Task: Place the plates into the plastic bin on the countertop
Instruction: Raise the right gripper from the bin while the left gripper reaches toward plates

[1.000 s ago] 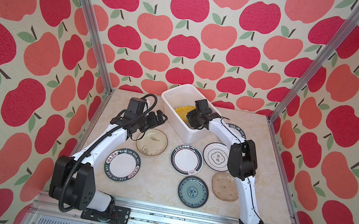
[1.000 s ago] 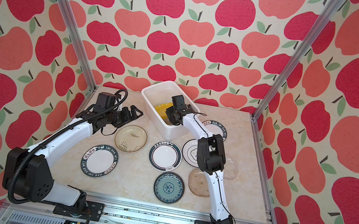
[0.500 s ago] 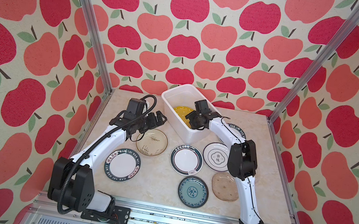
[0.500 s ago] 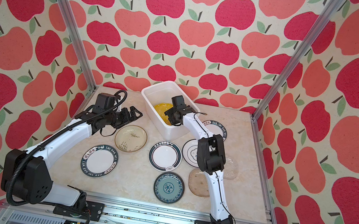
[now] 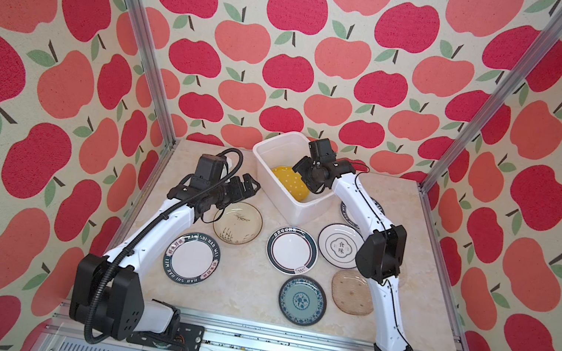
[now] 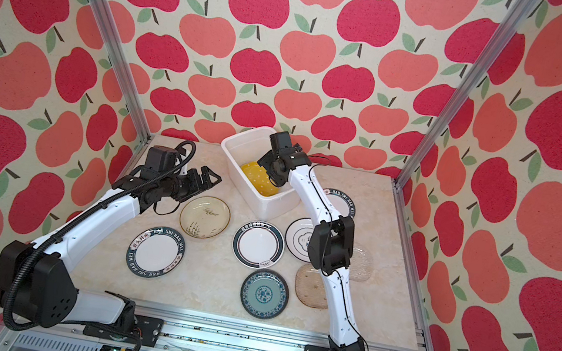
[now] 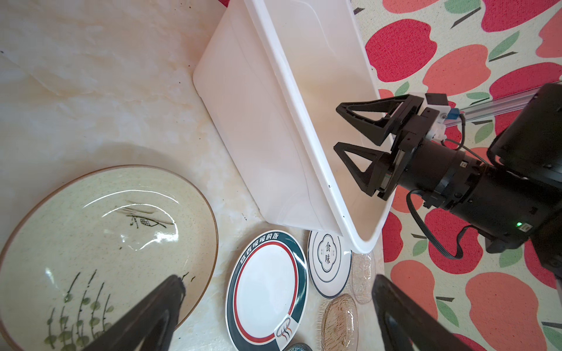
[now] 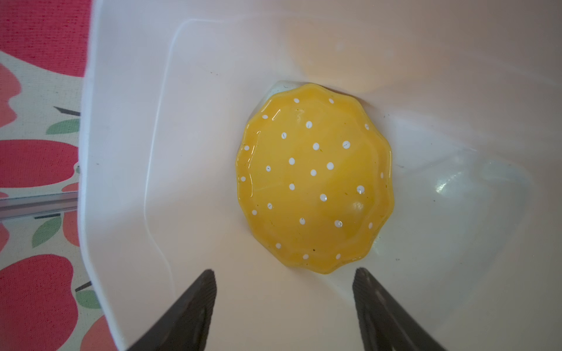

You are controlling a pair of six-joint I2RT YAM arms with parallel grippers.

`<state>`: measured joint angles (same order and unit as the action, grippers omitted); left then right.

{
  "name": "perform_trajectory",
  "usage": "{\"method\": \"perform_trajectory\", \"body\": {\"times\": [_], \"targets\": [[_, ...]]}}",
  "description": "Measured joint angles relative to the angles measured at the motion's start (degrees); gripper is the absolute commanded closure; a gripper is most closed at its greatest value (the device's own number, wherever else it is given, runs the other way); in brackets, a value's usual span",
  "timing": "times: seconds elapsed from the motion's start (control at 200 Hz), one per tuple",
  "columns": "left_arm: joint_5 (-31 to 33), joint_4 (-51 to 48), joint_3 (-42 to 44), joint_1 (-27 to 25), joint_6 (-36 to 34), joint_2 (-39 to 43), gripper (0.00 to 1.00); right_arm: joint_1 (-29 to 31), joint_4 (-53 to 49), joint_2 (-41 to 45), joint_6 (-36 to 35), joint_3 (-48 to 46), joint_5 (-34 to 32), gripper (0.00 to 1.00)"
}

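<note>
Yellow plate in the plastic bin beneath the right hand, other plates across the countertop.

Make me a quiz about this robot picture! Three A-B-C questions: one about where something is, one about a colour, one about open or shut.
1. Where is the yellow plate?
A on the countertop; B in the bin; C on another plate.
2. What colour are its dots?
A black; B red; C white.
3. How is the right end effector?
A open and empty; B shut on a plate; C shut on the bin's rim.

Answers:
1 B: the plate lies on the bin's floor.
2 C: white dots show in the right wrist view.
3 A: its fingers stand apart with nothing between them.
</note>
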<state>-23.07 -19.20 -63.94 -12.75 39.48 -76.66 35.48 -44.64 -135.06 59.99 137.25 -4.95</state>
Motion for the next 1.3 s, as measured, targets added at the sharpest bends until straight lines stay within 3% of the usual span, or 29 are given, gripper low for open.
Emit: {"method": "perform_trajectory", "body": {"times": [0.215, 0.4, 0.545, 0.72, 1.005, 1.181, 1.301], "targets": [[0.63, -3.43, -0.85, -0.72, -1.95, 4.50, 0.01, 2.05, -1.64, 9.73, -11.17, -1.81, 0.39, 0.29], [1.09, -8.83, -7.08, -6.88, -8.17, 5.75, 0.01, 1.51, -0.83, 29.44, -19.30, -16.46, 3.26, 0.29], [2.12, -13.64, -14.67, -15.21, -14.53, 4.28, 0.01, -4.44, 0.59, 45.86, -21.24, -33.24, 7.02, 0.31], [6.05, -19.89, -25.79, -26.47, -23.08, -3.76, 0.01, -15.28, 1.81, 56.89, -21.24, -51.15, 12.13, 0.31], [10.82, -27.89, -41.79, -37.90, -34.01, -20.74, 0.01, -31.89, 6.91, 60.33, -21.27, -68.78, 22.95, 0.30], [9.81, -29.05, -45.38, -41.33, -37.86, -25.11, 0.01, -42.07, 13.44, 58.03, -21.24, -74.18, 29.20, 0.31], [8.83, -29.22, -47.89, -41.75, -38.14, -27.28, 0.01, -45.99, 18.05, 53.31, -21.24, -74.95, 32.06, 0.31]]}}
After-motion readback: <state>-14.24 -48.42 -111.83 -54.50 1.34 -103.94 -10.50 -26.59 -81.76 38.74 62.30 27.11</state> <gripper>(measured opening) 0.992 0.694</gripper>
